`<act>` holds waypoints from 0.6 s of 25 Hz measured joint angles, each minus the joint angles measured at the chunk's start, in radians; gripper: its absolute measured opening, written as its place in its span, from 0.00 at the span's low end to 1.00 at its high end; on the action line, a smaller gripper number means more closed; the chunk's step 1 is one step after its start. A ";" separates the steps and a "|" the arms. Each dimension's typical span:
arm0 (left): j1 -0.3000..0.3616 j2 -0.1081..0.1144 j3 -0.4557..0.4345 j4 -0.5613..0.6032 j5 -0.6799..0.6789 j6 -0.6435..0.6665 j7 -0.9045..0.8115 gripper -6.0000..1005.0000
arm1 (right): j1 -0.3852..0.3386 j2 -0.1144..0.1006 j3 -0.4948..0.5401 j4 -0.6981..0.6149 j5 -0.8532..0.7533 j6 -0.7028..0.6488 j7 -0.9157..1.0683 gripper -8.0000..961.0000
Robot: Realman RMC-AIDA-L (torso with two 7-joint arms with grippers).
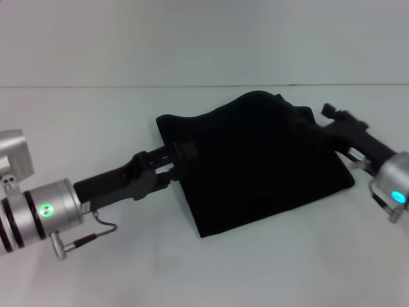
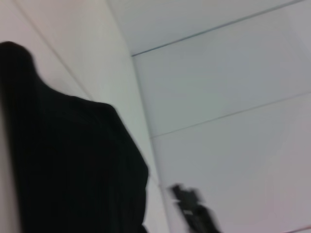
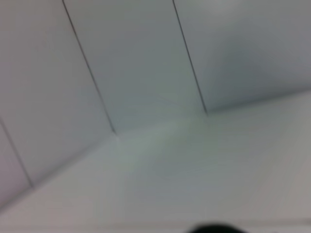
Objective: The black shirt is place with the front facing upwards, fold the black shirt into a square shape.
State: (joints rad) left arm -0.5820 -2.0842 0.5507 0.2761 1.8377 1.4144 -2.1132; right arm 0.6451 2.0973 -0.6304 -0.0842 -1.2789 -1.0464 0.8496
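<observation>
The black shirt [image 1: 255, 166] lies folded into a rough four-sided shape in the middle of the white table, with its far edge bulging upward. No lettering shows. My left gripper [image 1: 182, 157] reaches in from the left and is open at the shirt's left edge. In the left wrist view the black shirt [image 2: 68, 165] fills the near side. My right gripper [image 1: 323, 120] sits against the shirt's far right corner, black on black. It also shows far off as the right gripper [image 2: 192, 206] in the left wrist view. The right wrist view shows only a sliver of the black shirt [image 3: 214, 229].
The white table [image 1: 96, 275] spreads around the shirt on every side. A pale panelled wall [image 1: 192, 38] rises behind the table's far edge. No other objects are in view.
</observation>
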 joint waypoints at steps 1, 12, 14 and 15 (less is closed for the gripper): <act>-0.001 0.006 0.012 0.004 0.000 -0.013 -0.025 0.80 | -0.031 -0.002 -0.008 -0.017 -0.005 -0.050 0.000 0.95; -0.035 0.033 0.177 0.053 0.000 -0.196 -0.260 0.80 | -0.325 -0.012 -0.067 -0.158 -0.170 -0.369 0.000 0.95; -0.053 0.032 0.181 0.053 0.000 -0.220 -0.277 0.80 | -0.344 -0.014 -0.067 -0.160 -0.202 -0.383 -0.003 0.95; -0.061 0.032 0.184 0.053 0.000 -0.233 -0.284 0.80 | -0.349 -0.014 -0.068 -0.160 -0.217 -0.386 -0.004 0.95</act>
State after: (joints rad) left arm -0.6427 -2.0526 0.7344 0.3288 1.8377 1.1815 -2.3971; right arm 0.2960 2.0830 -0.6979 -0.2445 -1.4956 -1.4327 0.8457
